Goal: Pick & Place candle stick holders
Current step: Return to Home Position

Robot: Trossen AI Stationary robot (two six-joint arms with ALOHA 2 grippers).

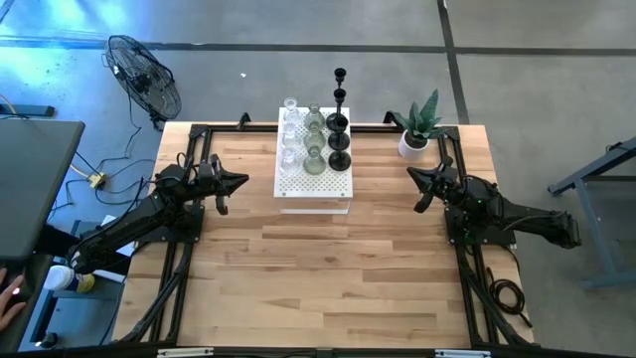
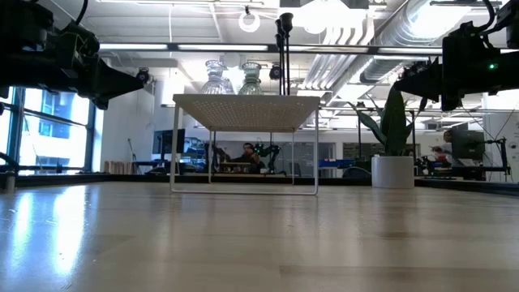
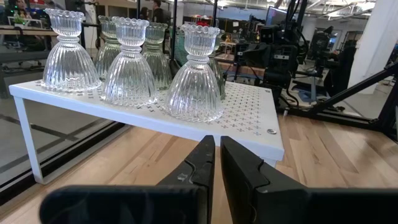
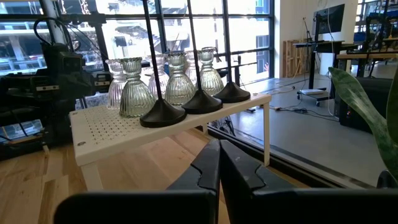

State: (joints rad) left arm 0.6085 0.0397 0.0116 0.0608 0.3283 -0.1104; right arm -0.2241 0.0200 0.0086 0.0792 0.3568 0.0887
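Both arms sit drawn back from the work, which I read as parking, not reaching. The left gripper (image 1: 241, 181) hangs at 9 o'clock of the white shelf (image 1: 298, 189) and the right gripper (image 1: 412, 176) at 3 o'clock. Each is clenched on nothing, fingers nearly pressed together in its own wrist view, and each stands well apart from the shelf.

The shelf stands at 12 o'clock on the wooden table (image 1: 318, 278), and every holder I can see is on it, sorted by kind into 3 lines. The clear glass holders (image 3: 129, 68) are on the 9 o'clock side, the greenish glass holders (image 1: 314, 157) run down the middle, and the black holders (image 4: 163, 114) are on the 3 o'clock side. I take the like-with-like lines to be the intended layout, so the placing looks finished.

The glass ones are ribbed bells with pinched waists and scalloped rims. The black ones are matte, with domed round bases and thin stems of differing heights. The shelf is perforated sheet on thin wire legs. A spiky plant (image 1: 422, 119) stands at 1 o'clock, clear of the right arm.
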